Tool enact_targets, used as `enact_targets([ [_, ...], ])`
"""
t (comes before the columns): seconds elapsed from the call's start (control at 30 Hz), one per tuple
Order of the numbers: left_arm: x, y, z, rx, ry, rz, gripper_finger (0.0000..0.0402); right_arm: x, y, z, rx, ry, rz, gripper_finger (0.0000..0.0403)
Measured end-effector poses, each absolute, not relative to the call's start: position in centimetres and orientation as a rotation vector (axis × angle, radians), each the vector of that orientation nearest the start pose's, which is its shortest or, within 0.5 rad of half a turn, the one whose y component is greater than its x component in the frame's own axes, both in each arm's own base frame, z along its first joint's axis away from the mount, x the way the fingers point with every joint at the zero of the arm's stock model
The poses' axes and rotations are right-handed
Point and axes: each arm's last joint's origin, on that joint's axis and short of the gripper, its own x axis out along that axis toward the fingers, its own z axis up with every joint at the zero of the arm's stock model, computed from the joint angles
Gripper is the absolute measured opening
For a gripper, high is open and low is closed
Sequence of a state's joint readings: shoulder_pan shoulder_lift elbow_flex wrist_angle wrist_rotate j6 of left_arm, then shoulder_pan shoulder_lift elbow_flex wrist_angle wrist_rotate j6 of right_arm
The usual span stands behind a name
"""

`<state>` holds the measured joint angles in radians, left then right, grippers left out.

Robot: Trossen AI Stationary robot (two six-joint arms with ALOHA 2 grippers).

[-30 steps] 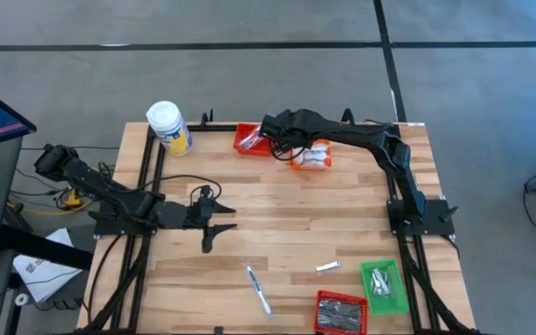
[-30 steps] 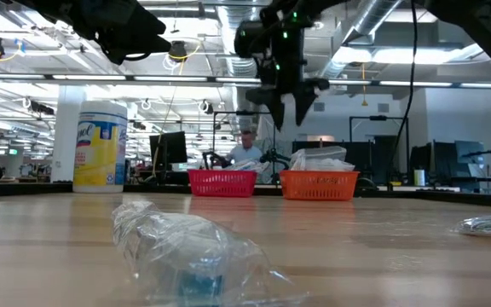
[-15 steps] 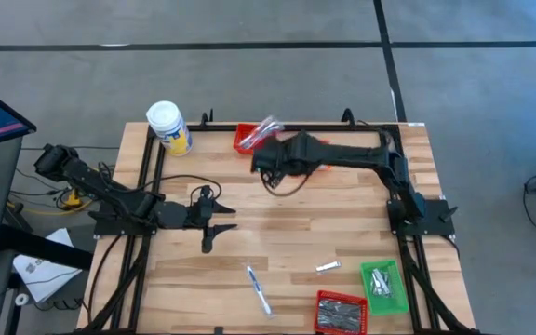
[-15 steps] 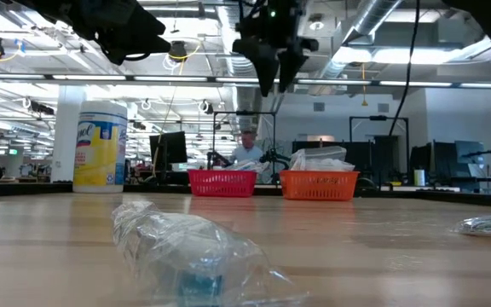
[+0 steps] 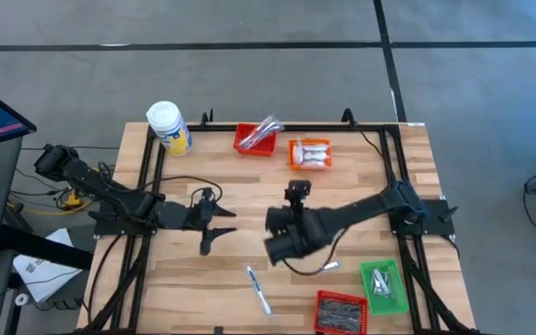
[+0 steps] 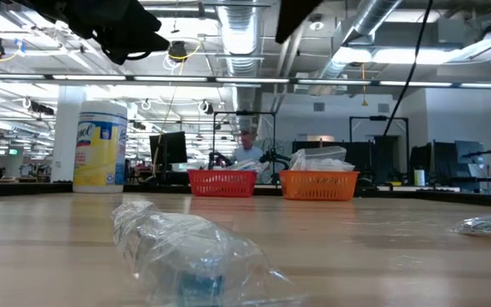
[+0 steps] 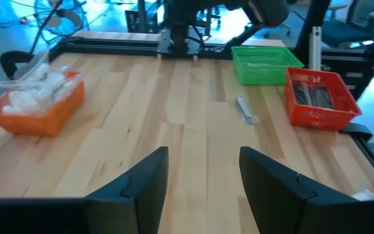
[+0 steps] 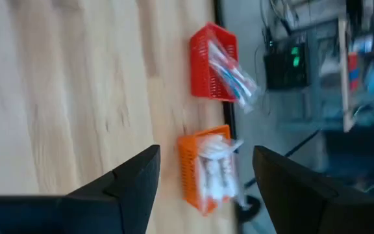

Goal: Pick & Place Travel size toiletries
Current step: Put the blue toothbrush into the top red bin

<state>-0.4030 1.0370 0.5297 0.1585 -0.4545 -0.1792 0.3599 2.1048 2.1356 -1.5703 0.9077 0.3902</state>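
Observation:
A clear-wrapped toiletry (image 5: pixel 258 289) lies flat on the table near its front edge; in the low view this toiletry (image 6: pixel 196 252) fills the foreground. A small silver packet (image 5: pixel 328 268) lies to its right. My right gripper (image 5: pixel 275 238) hovers open and empty above the table's middle, and it shows the same in its wrist view (image 8: pixel 203 188). My left gripper (image 5: pixel 220 228) waits open and empty over the table's left half (image 7: pixel 203 188). At the far edge, a red basket (image 5: pixel 252 140) has a clear-wrapped piece sticking out, and an orange basket (image 5: pixel 310 154) holds white packets.
A white-lidded yellow jar (image 5: pixel 168 127) stands at the far left corner. A green basket (image 5: pixel 382 280) and a second red basket (image 5: pixel 341 313) sit at the near right corner. Black frame rails run along the table's edges. Bare wood lies between the two arms.
My right gripper has swung from above the far red basket toward the table's near edge, rising a little and rolling about its own axis. It stays open and empty. A clear-wrapped piece that the arm covered now shows sticking out of that red basket.

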Motion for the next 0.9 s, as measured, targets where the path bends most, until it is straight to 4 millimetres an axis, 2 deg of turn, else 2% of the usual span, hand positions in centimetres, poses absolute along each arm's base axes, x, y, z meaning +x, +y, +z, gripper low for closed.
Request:
enact_targets([
  [0.1, 20.5, -7.4, 23.2, -0.019, 0.313, 0.058, 0.0182, 37.2, 13.7, 31.8, -0.674, 1.105, -0.585, 0.0240],
  [0.2, 20.5, -7.4, 23.2, -0.019, 0.313, 0.054, 0.0182, 36.2, 14.7, 33.0, -0.641, 1.033, -0.603, 0.0240],
  [0.5, 20.5, -7.5, 23.2, -0.023, 0.316, 0.033, 0.0182, 33.7, 16.7, 35.2, -0.598, 0.970, -0.519, 0.0240],
  [0.63, 20.5, -7.5, 23.2, -0.023, 0.317, 0.032, 0.0182, 33.0, 17.4, 34.5, -0.608, 0.961, -0.496, 0.0240],
  [0.73, 20.5, -7.5, 23.2, -0.023, 0.317, 0.032, 0.0182, 32.6, 17.5, 32.8, -0.627, 0.972, -0.492, 0.0240],
  [0.9, 20.5, -7.5, 23.2, -0.024, 0.316, 0.032, 0.0182, 31.6, 16.2, 30.5, -0.603, 0.957, -0.504, 0.0240],
])
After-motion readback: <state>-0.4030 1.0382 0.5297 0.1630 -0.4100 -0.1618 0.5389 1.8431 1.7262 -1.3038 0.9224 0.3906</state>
